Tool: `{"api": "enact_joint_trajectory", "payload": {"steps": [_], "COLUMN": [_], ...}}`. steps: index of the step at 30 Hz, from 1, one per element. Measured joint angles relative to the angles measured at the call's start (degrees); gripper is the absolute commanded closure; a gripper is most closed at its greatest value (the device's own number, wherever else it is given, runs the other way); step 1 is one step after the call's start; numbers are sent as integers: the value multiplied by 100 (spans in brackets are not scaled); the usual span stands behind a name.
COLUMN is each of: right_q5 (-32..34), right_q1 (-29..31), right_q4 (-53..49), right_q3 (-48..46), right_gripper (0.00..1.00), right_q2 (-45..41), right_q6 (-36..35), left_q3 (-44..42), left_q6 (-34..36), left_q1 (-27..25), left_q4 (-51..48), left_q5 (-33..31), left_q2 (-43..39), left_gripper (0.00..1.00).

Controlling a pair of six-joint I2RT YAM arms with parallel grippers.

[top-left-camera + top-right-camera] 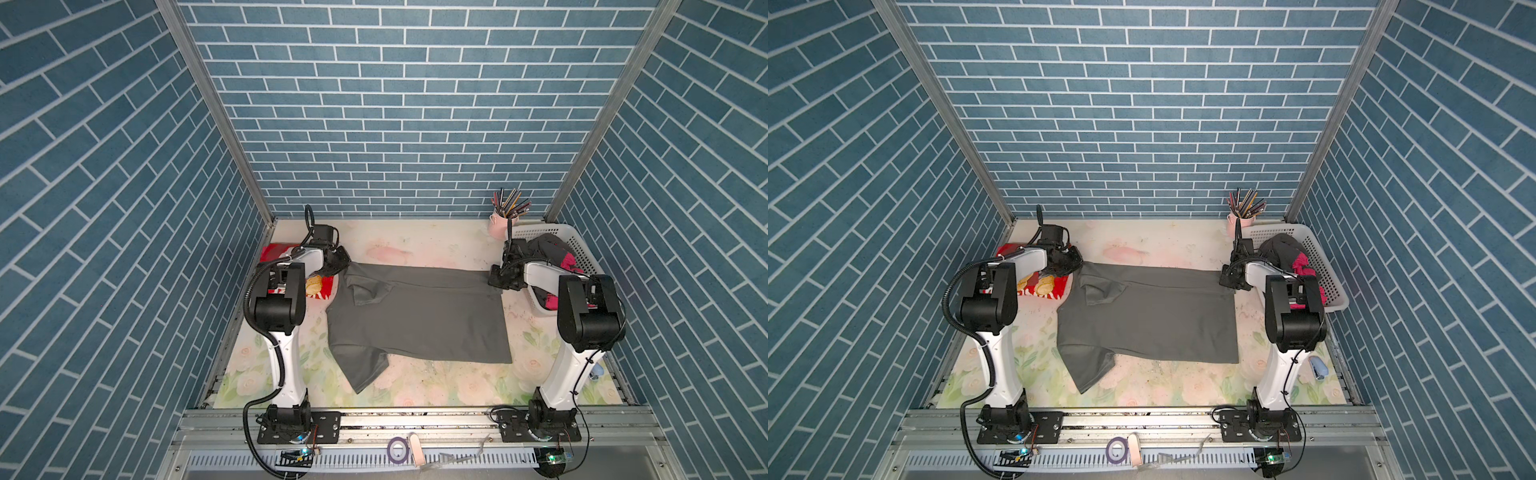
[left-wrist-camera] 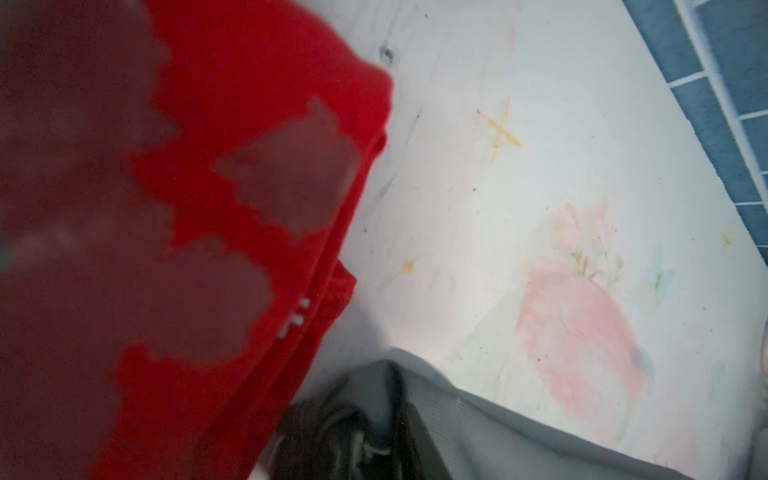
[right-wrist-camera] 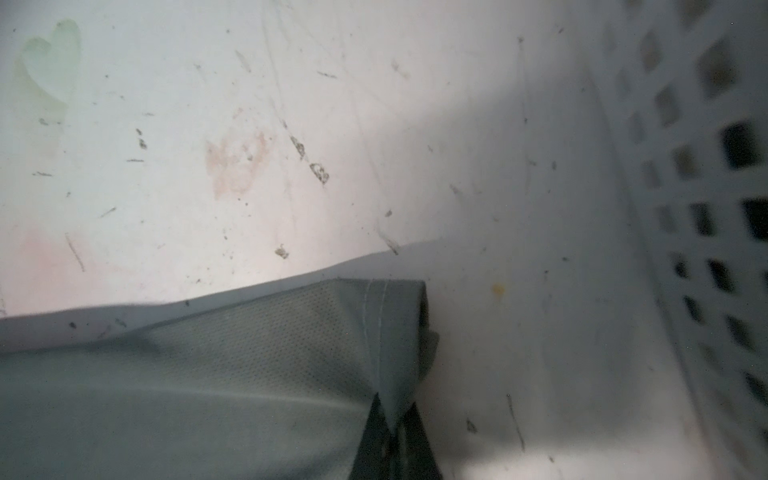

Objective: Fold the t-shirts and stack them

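The dark grey t-shirt (image 1: pixel 415 316), pinched in the right gripper (image 3: pixel 391 432), could be skewed were the left gripper's (image 1: pixel 340 261) unreadable fingers closed short of its corner.

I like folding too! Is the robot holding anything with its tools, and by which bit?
The right tool pinches the dark grey t-shirt by its far hem corner. The left tool sits at its other far corner; hold unclear.
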Motion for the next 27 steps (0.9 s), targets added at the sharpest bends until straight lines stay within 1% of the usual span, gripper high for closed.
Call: {"api": "enact_joint_trajectory", "payload": {"steps": [2, 8, 17, 21, 27], "right_q5": [-17, -48, -55, -118, -214], "right_q1": [-2, -9, -13, -55, -131], "right_q4": [13, 74, 76, 90, 120], "right_q3": [-4, -35, -37, -44, -55], "right_gripper": [95, 95, 95, 98, 99], "right_q2": [0, 0, 0, 0, 0], "right_q6": [0, 0, -4, -13, -11], "left_q3": [7, 122, 192, 367, 573], "left_q6": [-9, -17, -31, -52, -142], "left_q1": [26, 57, 90, 223, 446], "left_q4": [26, 31, 72, 39, 107], "left_q5": [-17, -7, 83, 249, 601], "left_q2": [0, 44, 184, 236, 251], "left_gripper": [86, 100, 100, 100, 100]}}
